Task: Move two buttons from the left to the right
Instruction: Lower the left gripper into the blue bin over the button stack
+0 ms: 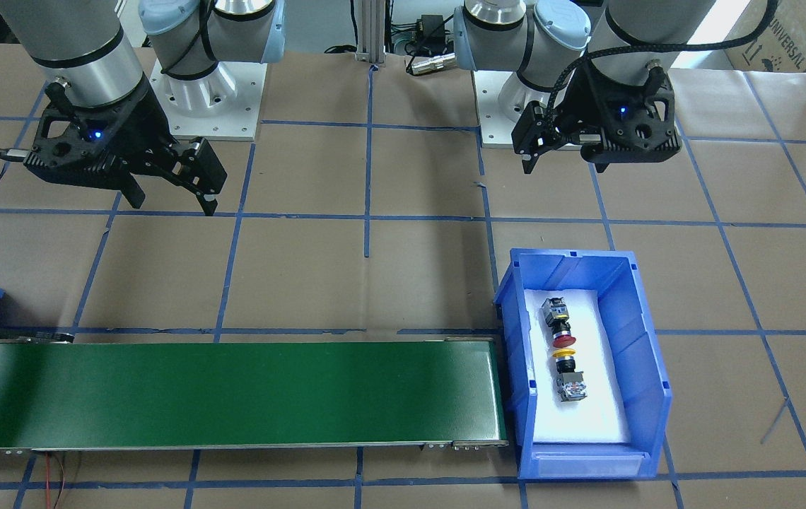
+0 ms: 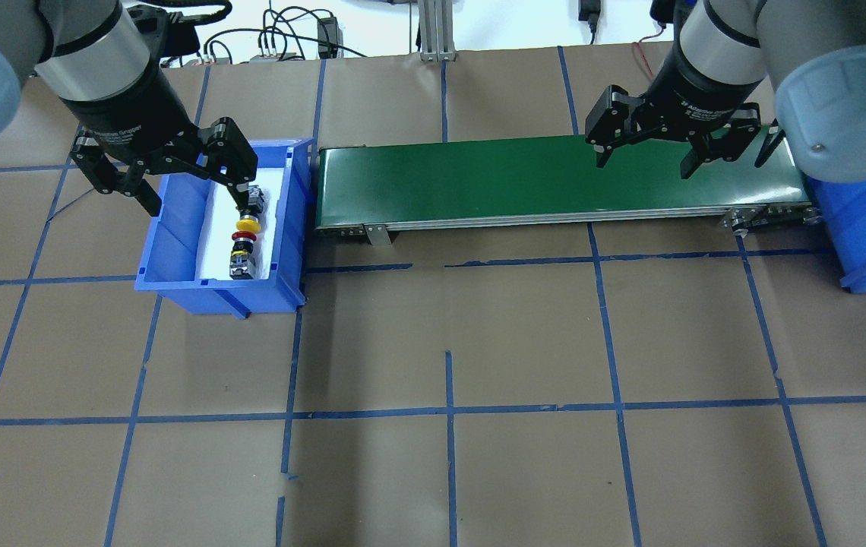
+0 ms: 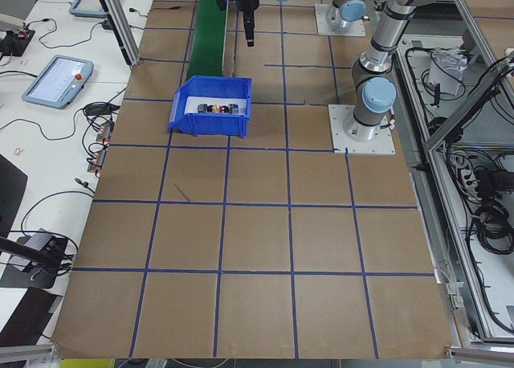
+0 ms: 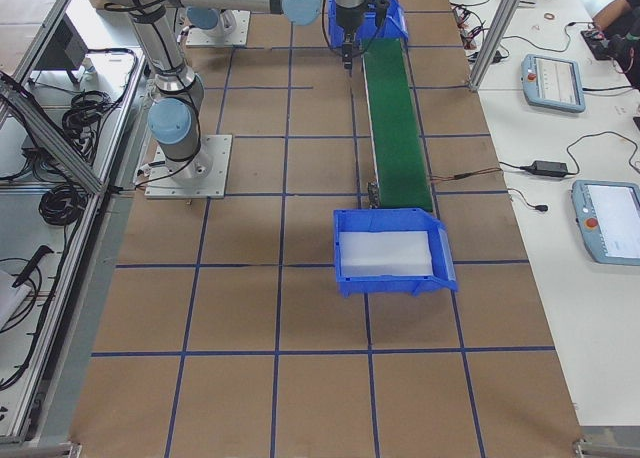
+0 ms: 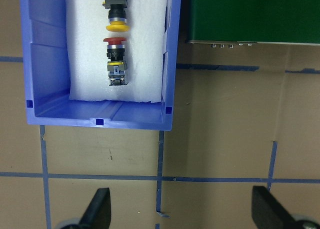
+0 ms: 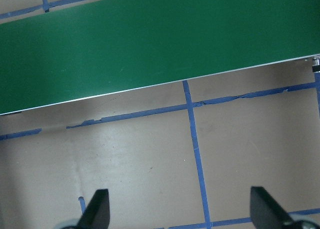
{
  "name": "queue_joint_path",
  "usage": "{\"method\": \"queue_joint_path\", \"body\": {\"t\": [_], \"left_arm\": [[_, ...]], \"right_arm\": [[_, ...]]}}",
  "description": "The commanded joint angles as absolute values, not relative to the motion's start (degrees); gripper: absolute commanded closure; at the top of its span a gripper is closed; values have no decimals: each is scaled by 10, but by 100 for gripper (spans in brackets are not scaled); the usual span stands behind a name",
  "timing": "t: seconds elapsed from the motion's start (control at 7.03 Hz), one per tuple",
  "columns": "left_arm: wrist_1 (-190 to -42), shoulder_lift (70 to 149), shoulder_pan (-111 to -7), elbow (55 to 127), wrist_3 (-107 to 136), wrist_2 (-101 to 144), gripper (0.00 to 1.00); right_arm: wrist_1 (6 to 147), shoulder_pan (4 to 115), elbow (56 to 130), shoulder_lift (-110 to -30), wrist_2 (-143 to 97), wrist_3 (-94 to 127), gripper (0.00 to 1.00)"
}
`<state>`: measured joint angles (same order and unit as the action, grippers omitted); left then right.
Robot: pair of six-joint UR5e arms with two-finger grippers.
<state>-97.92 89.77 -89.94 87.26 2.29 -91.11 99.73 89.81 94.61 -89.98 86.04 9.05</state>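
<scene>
Nearest the robot, I have both arms hanging above the brown paper-covered table (image 2: 524, 471), which blue tape lines (image 2: 448, 410) mark into squares. The left gripper (image 1: 564, 161) sits in the air on the robot's side of the first blue bin (image 2: 220, 292). Its fingers are spread wide with nothing between them, and its wrist camera shows both fingertips over bare paper with the bin further out. The right gripper (image 2: 644, 165) is likewise spread and carries nothing. It is raised over the paper on the robot's side of the green conveyor belt (image 2: 554, 178), near the belt's middle.

Further out, the first blue bin stands close against the belt's left end. Inside it both buttons lie on their sides on a white foam pad (image 5: 90, 49), in a line running away from the robot with their caps facing each other. The red-capped button (image 1: 558, 322) is the nearer one and the yellow-capped button (image 1: 569, 375) the farther. From the left wrist camera I see a thin strip of foam between the two caps.

At the belt's other end stands a second blue bin (image 4: 395, 283) with a white lining.

Past the table's far edge I see an aluminium post (image 2: 433, 30) and some cables (image 2: 281, 38).
</scene>
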Motion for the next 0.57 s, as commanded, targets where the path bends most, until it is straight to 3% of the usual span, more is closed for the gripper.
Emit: {"method": "queue_joint_path", "body": {"t": [0.0, 0.43], "left_arm": [[-993, 896, -899, 862, 18, -918, 0], [-969, 908, -886, 874, 17, -908, 0]], "right_arm": [[1015, 898, 959, -899, 860, 91, 0], [1016, 898, 963, -900, 860, 96, 0]]}}
